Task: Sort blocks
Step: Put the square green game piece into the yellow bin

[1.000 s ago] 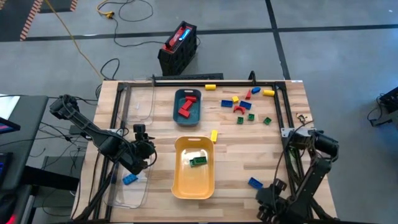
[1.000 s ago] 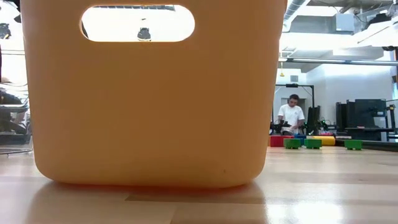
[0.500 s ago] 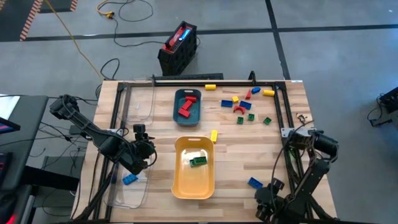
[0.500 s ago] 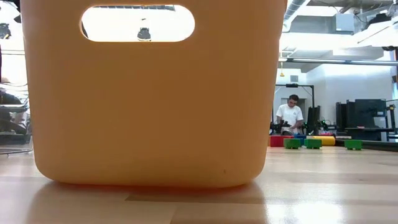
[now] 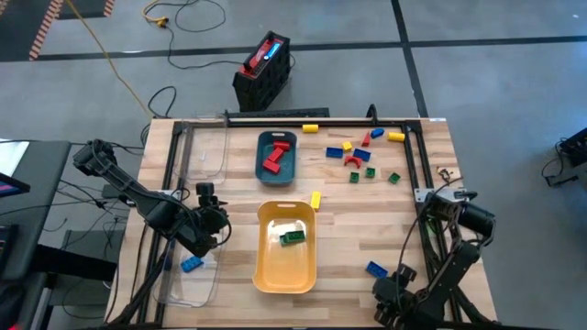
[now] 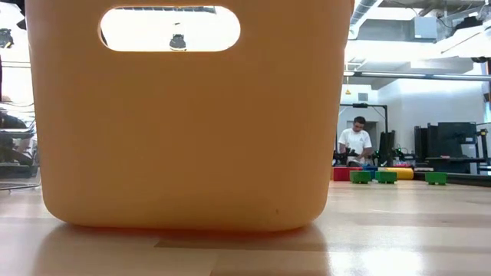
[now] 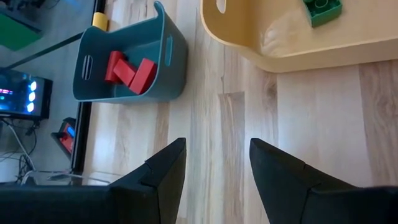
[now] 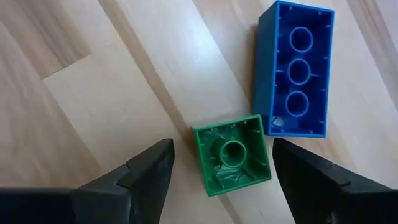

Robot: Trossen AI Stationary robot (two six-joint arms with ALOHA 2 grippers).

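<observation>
Presently my right gripper stands low at the near right corner of the table, fingers spread wide and empty, with a small green block lying hollow side up on the wood between them. A long blue block, also upside down, lies against the green one's far corner, the two just touching. I judge the jaws are held this wide to straddle the green piece without catching the blue neighbour, which is the risk here.

My left gripper hovers over bare wood on the left side of the table, fingers parted, nothing between them. It points toward the teal tray and the yellow tray, and I take it to be waiting.

Moving outward, the sorting shows its logic. The teal tray holds red blocks. The yellow tray, in the table's near middle, holds a green block, so I judge the green piece under my right gripper belongs there. A clear tray at the near left has a blue block in it, the likely home for the long blue one.

Most of the work remains, in my estimate. A loose cluster of blocks in mixed colours lies at the far right of the table, a yellow block sits alone by the far edge, and another yellow one rests just beside the yellow tray's far rim.

From the low view the yellow tray's wall fills most of the sight; a person is working in the room well beyond the table.
</observation>
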